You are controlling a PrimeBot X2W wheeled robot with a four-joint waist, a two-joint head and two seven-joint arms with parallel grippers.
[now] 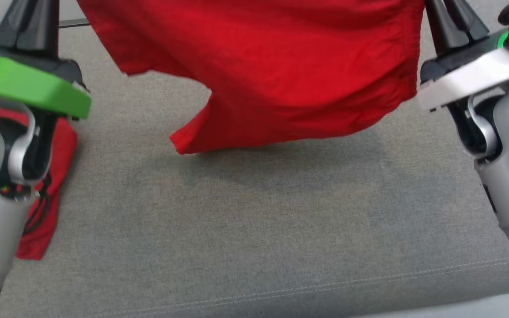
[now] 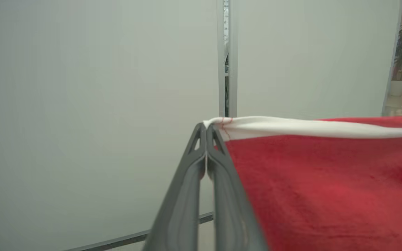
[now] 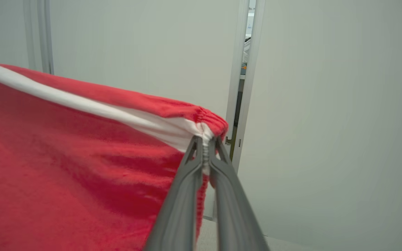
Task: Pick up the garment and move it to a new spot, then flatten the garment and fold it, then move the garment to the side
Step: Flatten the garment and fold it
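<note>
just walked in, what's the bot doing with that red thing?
The left hand and right hand each pinch a top corner of the red garment, holding it stretched between them above the grey cushion. Its lower hem hangs close to the cushion. Another red cloth lies on the cushion at the robot's left.
</note>
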